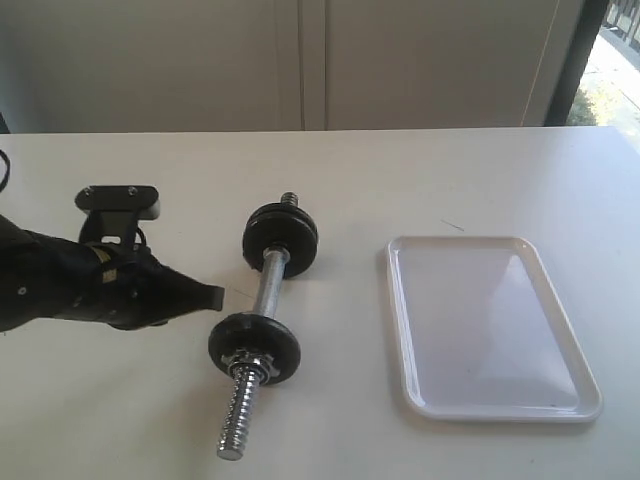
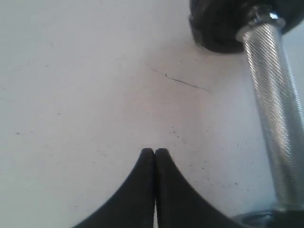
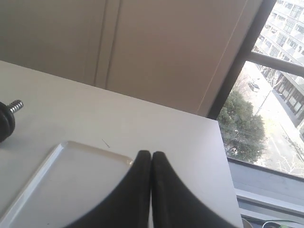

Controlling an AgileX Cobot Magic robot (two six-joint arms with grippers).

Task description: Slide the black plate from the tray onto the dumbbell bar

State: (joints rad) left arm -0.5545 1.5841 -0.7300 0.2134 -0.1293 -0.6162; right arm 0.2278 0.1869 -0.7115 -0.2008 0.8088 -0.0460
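The left pincer (image 2: 155,151), two curved black fingers clenched tip to tip on nothing, hangs low over the white tabletop (image 1: 120,420). Just past its tips, and not touching them, lies the short chrome dumbbell bar (image 1: 268,288), with a knurled middle and coarse threaded ends. Only bare table with a faint scratch separates the two, so nothing stands in the way.

The small round matte-black plate (image 1: 254,343) sits on the bar towards its near end, off to one side of the pincer's tips. A silvery collar nut (image 1: 250,362) sits against its outer face. A second black disc of the same kind (image 1: 280,236) sits towards the bar's far end.

The wide white rectangular plastic tray (image 1: 480,320), with rounded corners and a low rim, lies well apart, on the other side of the bar from the left pincer. The right pincer (image 3: 151,153), also clenched on nothing, is held high above the table. Beyond the table are beige wall panels (image 3: 156,52) and a window (image 3: 270,95).
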